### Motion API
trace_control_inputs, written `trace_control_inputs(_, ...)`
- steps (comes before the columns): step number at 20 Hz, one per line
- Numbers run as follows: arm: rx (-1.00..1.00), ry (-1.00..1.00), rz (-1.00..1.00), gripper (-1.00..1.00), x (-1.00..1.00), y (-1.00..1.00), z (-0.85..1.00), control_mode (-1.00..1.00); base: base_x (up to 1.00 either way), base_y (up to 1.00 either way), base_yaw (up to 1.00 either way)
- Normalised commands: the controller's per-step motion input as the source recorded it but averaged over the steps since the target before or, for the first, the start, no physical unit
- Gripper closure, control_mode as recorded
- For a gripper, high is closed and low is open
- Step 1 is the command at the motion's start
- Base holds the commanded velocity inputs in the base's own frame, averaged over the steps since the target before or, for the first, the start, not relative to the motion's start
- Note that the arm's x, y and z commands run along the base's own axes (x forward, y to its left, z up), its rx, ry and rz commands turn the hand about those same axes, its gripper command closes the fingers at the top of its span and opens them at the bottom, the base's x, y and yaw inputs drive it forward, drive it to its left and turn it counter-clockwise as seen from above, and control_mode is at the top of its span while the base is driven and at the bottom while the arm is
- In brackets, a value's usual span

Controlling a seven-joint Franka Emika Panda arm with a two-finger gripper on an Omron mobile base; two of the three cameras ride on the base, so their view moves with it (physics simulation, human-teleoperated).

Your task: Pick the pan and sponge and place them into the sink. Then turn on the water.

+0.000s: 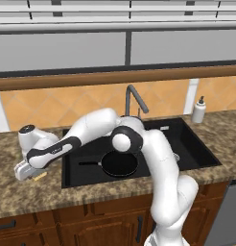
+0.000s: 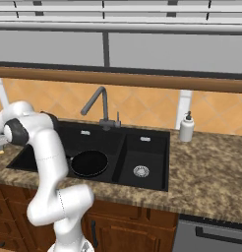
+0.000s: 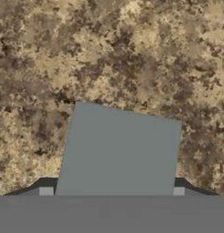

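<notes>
we have the pan already lying in the large basin of the sink, so the sponge is the thing in hand now. it lies flat on the table to the left of the sink, grey-blue face up, with a sliver of its yellow side peeking out by the hand in the left base view. we have the gripper lowered straight over it, jaws spread wide, one tip at each side edge of the sponge; they flank it but we judge they have not yet pinched it. the pan's handle points left along the basin, toward the sponge, so its long axis runs along the sink. the sponge's long axis we cannot tell. the faucet shows no water.
</notes>
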Motion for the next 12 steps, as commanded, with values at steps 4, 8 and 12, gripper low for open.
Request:
trace_control_inputs(4,0.00,0.00,-0.20,1.00,-0.48,-0.49,0.51,-1.00,0.00,0.00,0.00)
trace_control_inputs(8,0.00,-0.06,-0.17,1.00,-0.56,-0.71,0.82,-1.00,0.00,0.00,0.00)
trace_control_inputs(12,0.01,-0.09,-0.22,1.00,-0.62,-0.92,0.79,-1.00,0.00,0.00,0.00)
